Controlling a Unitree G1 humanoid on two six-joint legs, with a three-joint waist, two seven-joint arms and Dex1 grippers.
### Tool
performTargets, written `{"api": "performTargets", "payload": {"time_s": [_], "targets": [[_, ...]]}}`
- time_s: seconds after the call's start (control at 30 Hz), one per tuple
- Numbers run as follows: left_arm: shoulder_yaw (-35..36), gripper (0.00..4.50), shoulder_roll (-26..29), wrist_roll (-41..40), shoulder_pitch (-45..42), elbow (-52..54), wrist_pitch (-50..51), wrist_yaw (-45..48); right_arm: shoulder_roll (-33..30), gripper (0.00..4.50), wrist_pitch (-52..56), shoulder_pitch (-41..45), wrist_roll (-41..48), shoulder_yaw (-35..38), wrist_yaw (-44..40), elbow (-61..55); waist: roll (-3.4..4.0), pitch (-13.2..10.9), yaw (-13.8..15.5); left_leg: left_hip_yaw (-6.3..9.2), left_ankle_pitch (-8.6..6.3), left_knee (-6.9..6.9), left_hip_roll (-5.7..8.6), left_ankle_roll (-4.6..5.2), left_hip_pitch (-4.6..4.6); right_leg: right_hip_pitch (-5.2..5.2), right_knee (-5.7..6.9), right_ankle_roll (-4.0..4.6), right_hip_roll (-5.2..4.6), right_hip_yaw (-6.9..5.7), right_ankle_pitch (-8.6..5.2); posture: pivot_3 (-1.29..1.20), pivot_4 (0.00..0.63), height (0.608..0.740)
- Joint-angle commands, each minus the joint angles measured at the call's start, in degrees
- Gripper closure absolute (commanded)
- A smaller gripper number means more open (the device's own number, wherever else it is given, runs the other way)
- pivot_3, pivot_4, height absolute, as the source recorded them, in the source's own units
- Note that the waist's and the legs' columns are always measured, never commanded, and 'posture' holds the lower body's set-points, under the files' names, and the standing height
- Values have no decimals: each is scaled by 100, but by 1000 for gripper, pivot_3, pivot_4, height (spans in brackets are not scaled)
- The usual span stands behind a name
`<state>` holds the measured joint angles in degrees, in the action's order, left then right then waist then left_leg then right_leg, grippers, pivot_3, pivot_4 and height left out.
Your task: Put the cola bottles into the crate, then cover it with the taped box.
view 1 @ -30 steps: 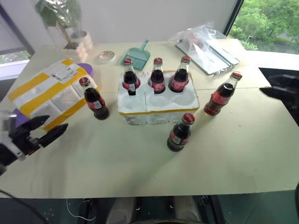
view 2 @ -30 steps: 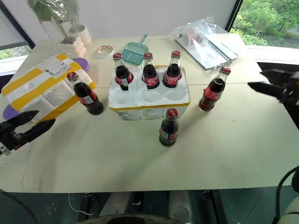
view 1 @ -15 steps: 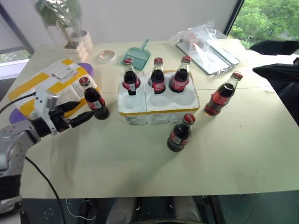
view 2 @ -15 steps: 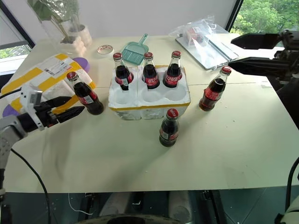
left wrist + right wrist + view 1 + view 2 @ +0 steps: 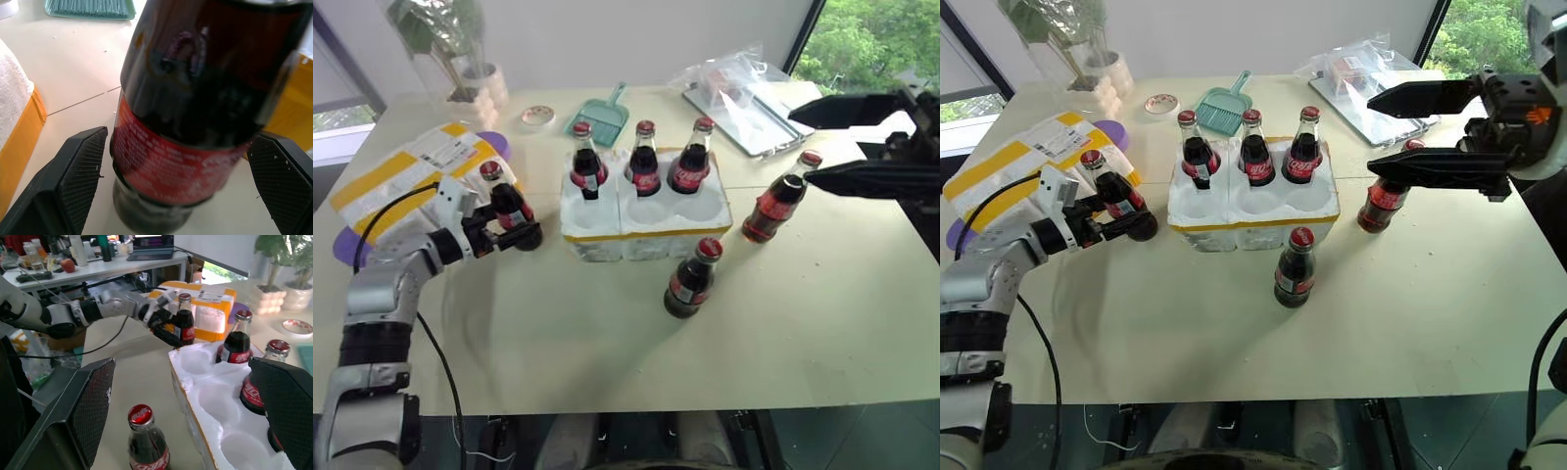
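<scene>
1. Left eye view shows the pale worktop (image 5: 607,343) carrying everything, with the taped box (image 5: 406,181) — white foam under broad yellow bands, a shipping label on top — lying near its left edge.
2. At the middle stands the crate (image 5: 646,230), a white foam tray with a yellow band round its upper edge. Its rear three wells each hold an upright cola bottle: rear-left bottle (image 5: 586,164), rear-middle bottle (image 5: 644,163) and rear-right bottle (image 5: 691,160). The three front wells are empty.
3. Three more cola bottles stand on the worktop outside the crate: the left bottle (image 5: 511,209) between the taped box and the crate, the front bottle (image 5: 691,279) just before the crate, and the right bottle (image 5: 779,198) beside the crate's right end.
4. The left gripper (image 5: 1114,221) reaches level to the left bottle; in the left wrist view its two fingers (image 5: 78,169) stand apart on either side of the bottle's red label, with a gap at each side — not clamped on it.
5. The right gripper (image 5: 1400,127) hangs above the right bottle, pointing toward the crate, its long fingers (image 5: 1430,162) spread wide and empty.
6. Behind the crate lie a teal dustpan (image 5: 602,116), a small roll of tape (image 5: 537,116) and a clear plastic bag on a flat tray (image 5: 744,93).
</scene>
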<state>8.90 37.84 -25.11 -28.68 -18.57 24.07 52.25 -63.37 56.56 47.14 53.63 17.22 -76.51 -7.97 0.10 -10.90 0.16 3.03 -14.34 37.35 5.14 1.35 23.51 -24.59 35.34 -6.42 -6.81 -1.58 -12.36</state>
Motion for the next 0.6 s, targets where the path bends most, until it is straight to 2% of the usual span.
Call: {"api": "performTargets", "payload": {"time_s": [0.03, 0.13, 0.23, 0.3, 0.6], "targets": [[-9, 0, -61, 142, -271, -264, -252, 7, 17, 37, 26, 74, 241, 111, 120, -190, 0, 0, 22, 0, 0, 1, 0, 0, 0, 0, 0, 0, 0, 0, 0, 0, 150, 738], [-23, 0, -130, 144, -371, -385, -310, 161, 36, 37, 52, 25, 338, 129, 231, -241, -2, 1, 54, 0, 0, 3, 0, 0, 0, 1, 0, 0, 0, -1, 0, 0, 150, 738], [50, 774, -75, 18, -386, -325, -169, 353, 44, 0, 48, -73, 376, 150, 322, -296, -2, 1, 56, 0, 0, 5, 0, 0, 1, 1, 1, 0, -1, -1, 0, 0, 150, 738], [85, 1605, 15, -39, -372, -197, -31, 432, 48, 0, 44, -142, 410, 184, 382, -304, -3, 1, 55, 1, 0, 5, 0, 0, 1, 1, 2, 0, -1, 0, 0, 0, 150, 738], [217, 1626, 768, -436, -825, 504, 967, 1073, 46, 0, -227, -670, 288, 194, 482, -461, -35, -18, 51, 2, 1, 9, -1, 1, 12, -9, 6, 0, 1, 1, 0, 0, 150, 738]]}}
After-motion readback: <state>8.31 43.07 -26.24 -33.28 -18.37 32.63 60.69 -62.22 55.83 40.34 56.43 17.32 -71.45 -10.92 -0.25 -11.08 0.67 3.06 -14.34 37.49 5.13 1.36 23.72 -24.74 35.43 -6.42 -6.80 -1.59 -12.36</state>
